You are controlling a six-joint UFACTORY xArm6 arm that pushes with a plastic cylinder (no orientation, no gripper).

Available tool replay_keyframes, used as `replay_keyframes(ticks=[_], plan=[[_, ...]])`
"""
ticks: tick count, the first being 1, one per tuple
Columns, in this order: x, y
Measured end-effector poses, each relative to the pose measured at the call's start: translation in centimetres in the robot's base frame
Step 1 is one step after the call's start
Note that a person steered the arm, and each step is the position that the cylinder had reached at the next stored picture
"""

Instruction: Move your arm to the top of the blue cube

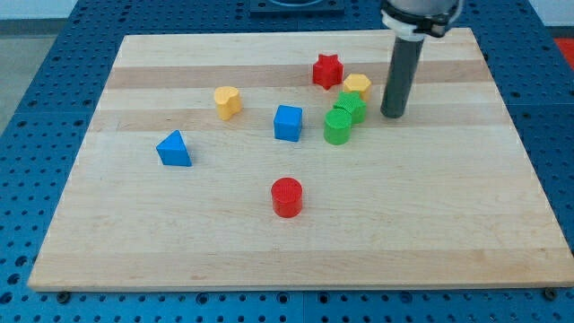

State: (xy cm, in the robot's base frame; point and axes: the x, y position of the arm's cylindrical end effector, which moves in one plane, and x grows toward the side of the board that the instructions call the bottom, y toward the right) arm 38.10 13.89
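Observation:
The blue cube point(288, 123) sits near the middle of the wooden board point(430, 224). My tip point(393, 114) rests on the board to the view's right of the cube, well apart from it, just right of a green block point(351, 107). A second green block, a cylinder point(337, 127), lies between the cube and my tip. The rod rises dark and upright to the view's top edge.
A red star point(327, 70) and a yellow block point(357, 86) lie above the green blocks. A yellow heart-like block point(228, 101) is up-left of the cube. A blue triangular block point(174, 149) is at left. A red cylinder point(287, 196) is below the cube.

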Motion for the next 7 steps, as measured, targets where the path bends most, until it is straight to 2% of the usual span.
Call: replay_keyframes(ticks=[3, 7], plan=[[8.1, -0.9], [8.7, -1.8]])
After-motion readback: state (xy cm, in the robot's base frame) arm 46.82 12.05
